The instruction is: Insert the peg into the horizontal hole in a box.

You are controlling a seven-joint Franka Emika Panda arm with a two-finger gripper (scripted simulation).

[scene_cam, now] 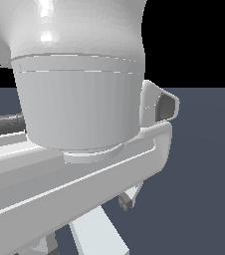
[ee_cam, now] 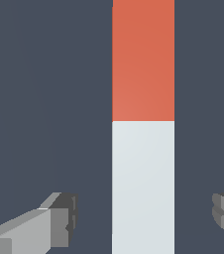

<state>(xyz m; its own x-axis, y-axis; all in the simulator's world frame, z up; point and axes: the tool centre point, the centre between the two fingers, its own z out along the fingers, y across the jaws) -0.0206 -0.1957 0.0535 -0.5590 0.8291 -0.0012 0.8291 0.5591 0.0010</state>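
Below the wrist camera, the peg [ee_cam: 143, 126] lies flat on the dark grey-blue floor [ee_cam: 44, 99], its red-orange part running off one edge of the picture and its pale grey-white part off the opposite edge. The gripper [ee_cam: 146, 218] is spread wide, one finger [ee_cam: 59, 221] on each side of the pale part, neither touching it. In the exterior view the arm's white body [scene_cam: 79, 99] fills most of the picture, and a pale bar [scene_cam: 102, 231] shows beneath it.
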